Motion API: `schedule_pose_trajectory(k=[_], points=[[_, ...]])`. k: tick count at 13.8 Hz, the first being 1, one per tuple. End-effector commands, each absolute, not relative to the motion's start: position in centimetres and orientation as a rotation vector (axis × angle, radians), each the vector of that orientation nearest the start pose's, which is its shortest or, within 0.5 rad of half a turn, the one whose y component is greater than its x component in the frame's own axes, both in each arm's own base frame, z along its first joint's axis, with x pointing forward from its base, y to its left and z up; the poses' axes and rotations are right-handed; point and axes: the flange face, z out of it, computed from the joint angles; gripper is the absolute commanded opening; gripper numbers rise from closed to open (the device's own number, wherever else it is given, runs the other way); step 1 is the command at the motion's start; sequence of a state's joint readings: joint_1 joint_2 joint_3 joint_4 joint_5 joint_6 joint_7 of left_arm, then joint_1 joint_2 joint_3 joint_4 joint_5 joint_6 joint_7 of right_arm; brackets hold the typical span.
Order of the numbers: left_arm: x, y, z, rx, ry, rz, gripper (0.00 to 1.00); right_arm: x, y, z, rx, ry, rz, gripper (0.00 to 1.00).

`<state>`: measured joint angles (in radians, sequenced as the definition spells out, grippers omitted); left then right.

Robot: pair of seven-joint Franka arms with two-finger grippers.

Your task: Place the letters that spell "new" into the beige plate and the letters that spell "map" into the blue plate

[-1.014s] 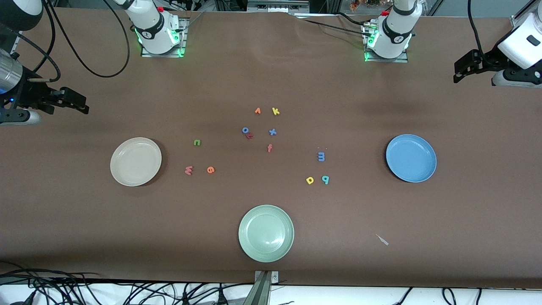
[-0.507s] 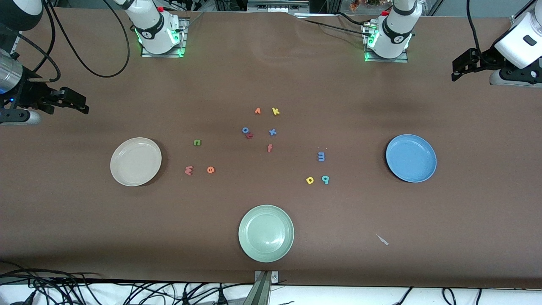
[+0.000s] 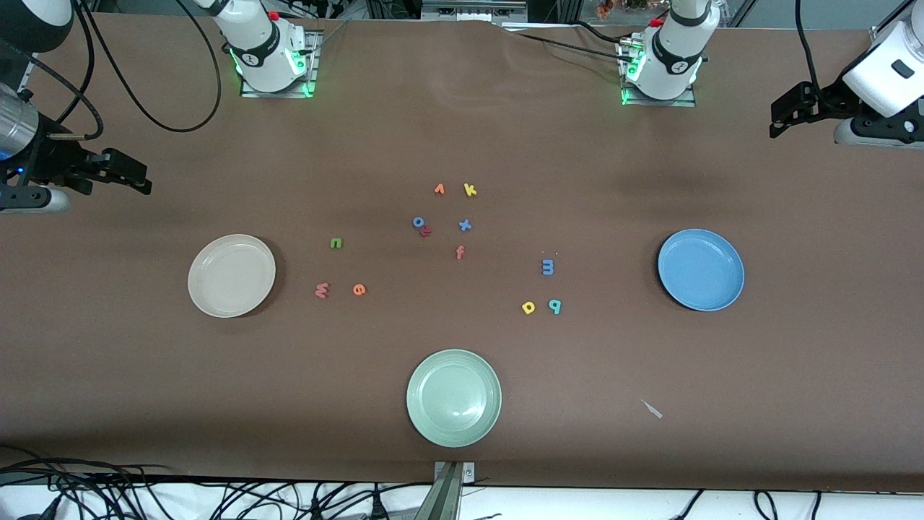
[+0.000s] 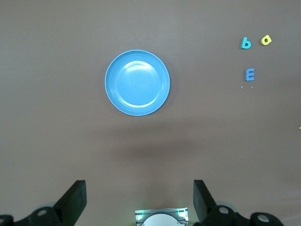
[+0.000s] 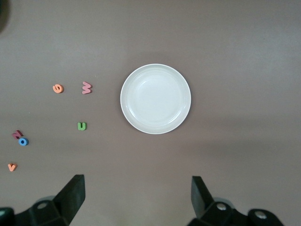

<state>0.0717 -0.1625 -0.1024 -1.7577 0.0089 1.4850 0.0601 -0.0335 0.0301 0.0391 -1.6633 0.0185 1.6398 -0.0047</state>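
The beige plate [image 3: 231, 275] [image 5: 155, 99] lies toward the right arm's end of the table. Beside it lie the green n [image 3: 336, 243] [image 5: 82, 126], orange e [image 3: 359, 289] [image 5: 58, 88] and pinkish w [image 3: 321, 290] [image 5: 87, 87]. The blue plate [image 3: 700, 269] [image 4: 137, 83] lies toward the left arm's end, with the blue m [image 3: 548, 266] [image 4: 249, 74], yellow a [image 3: 528, 308] [image 4: 266, 40] and teal p [image 3: 554, 306] [image 4: 246, 43] beside it. Both plates hold nothing. My left gripper [image 3: 783, 114] [image 4: 138, 202] and right gripper [image 3: 141, 177] [image 5: 138, 200] hang open and empty over their table ends.
A pale green plate [image 3: 453, 397] sits near the front edge. Loose letters cluster mid-table: orange v [image 3: 439, 189], yellow k [image 3: 470, 190], blue o [image 3: 418, 222], blue x [image 3: 465, 225], red f [image 3: 460, 252]. A small white scrap [image 3: 652, 409] lies toward the left arm's end.
The left arm's hand has shifted very slightly toward the robots' side of the table. Letters, plates and the right arm have not moved.
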Motion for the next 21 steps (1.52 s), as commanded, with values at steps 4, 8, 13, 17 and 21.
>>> schedule_pose_trajectory(k=[4,8,13,17,21], points=[[49.4,-2.2,62.1,-3.107,0.136,0.188,1.0,56.2,0.4,57.1,-3.116,-0.003,0.076,1.0],[49.3,-2.4,62.1,-3.108,0.141,0.19,1.0,56.2,0.4,57.1,-3.114,-0.003,0.076,1.0],[49.3,-3.0,62.2,-3.104,0.16,0.188,1.0,56.2,0.4,57.1,-3.114,-0.003,0.076,1.0],[49.2,-3.2,62.2,-3.103,0.167,0.188,1.0,56.2,0.4,57.1,-3.116,-0.003,0.076,1.0],[49.0,-3.2,62.2,-3.102,0.164,0.205,1.0,56.2,0.4,57.1,-3.116,-0.003,0.076,1.0]])
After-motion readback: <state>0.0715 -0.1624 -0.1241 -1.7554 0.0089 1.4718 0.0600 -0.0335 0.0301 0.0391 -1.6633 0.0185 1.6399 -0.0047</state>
